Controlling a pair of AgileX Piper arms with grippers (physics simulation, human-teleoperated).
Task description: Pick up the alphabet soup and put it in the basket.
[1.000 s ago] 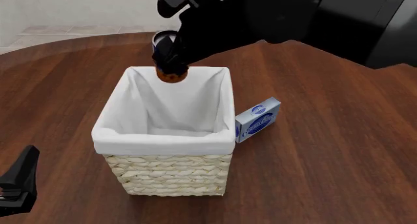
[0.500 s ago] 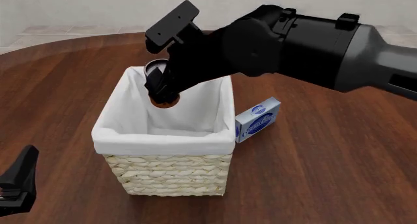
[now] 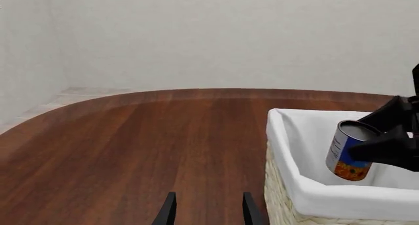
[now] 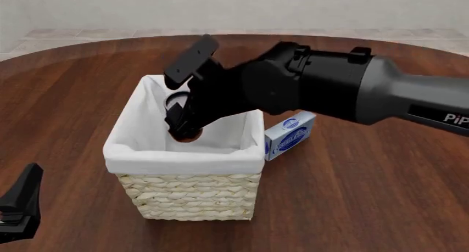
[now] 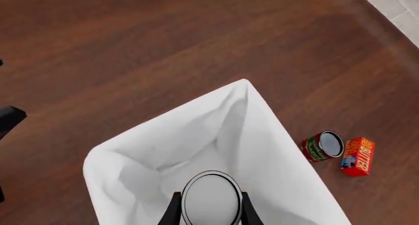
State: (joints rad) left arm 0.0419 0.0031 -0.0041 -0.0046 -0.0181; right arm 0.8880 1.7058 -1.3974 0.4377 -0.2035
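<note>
Step in hand: putting the alphabet soup (image 4: 176, 105) down into the basket (image 4: 183, 158).

Pinched on both sides by the right gripper (image 4: 183, 121), one finger on each side of the can. Hangs in the mouth of the basket, a bit tilted, orange end down, silver top up. Sits partly below the white cloth rim and partly above it in the left wrist view. Hard to tell how far from the bottom, since the near wall hides the floor of the basket.

To do it well:
- Go lower first, slow and straight down.
- Stay near the middle, away from the cloth walls, so as not to bump or drag the liner.
- Let go only when low in the basket, so no hard drop and no bounce.
- Spread the fingers just enough, then lift straight up and out.

Inside the basket: only the white cloth, the can and the gripper tip. Nothing else seen in there from above in the right wrist view.

Left gripper (image 3: 206, 211): low over the table (image 4: 381, 197), well apart from the basket, fingers spread, holding nothing.

Just beside the basket, on its right: a blue-and-white box (image 4: 291, 134). Beyond the basket on the table: a red can (image 5: 321, 145) and a small red box (image 5: 358, 156), side by side.
</note>
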